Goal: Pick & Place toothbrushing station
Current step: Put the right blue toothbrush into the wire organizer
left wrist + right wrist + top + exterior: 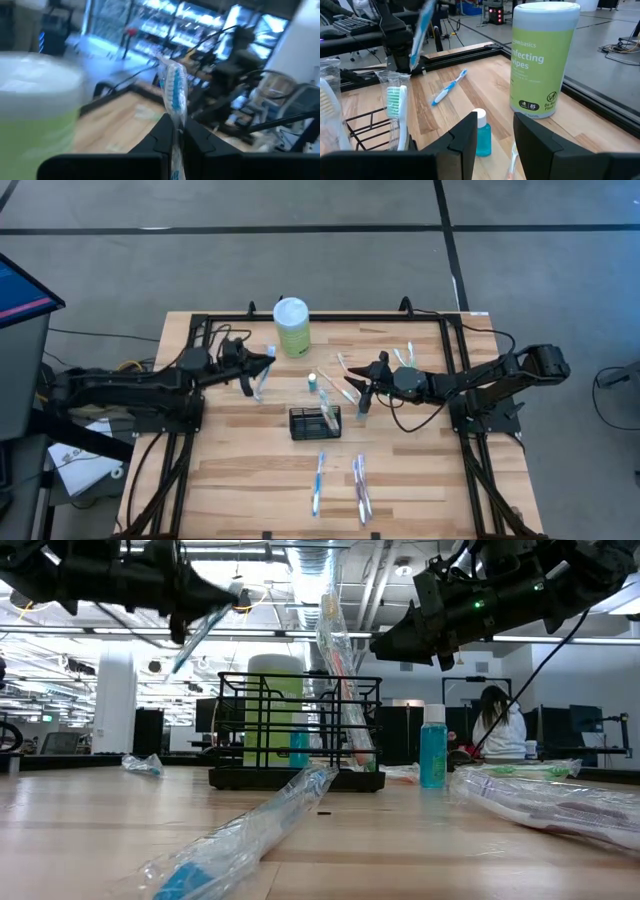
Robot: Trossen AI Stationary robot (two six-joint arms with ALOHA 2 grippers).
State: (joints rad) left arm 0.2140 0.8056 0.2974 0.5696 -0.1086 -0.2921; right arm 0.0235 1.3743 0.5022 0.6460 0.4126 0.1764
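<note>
wooden table (230, 470) carries the black mesh caddy (315, 423) mid-board, green wipes canister (291, 327) at the far edge, small blue bottle (312, 381) between, wrapped toothbrushes (340, 483) up front.

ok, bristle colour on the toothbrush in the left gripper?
Blue, clearest in the left wrist view: wrapped toothbrush clamped in the left gripper.

Even, bright overhead light falls on the wooden table (250, 480), and shadows beneath the black mesh caddy (315, 423) are faint and short. In the low view, ceiling strips behind the caddy glare white. The left wrist view is heavily motion-blurred; the green wipes canister (37, 115) beside the wrapped toothbrush (175, 92) is a smear
</note>
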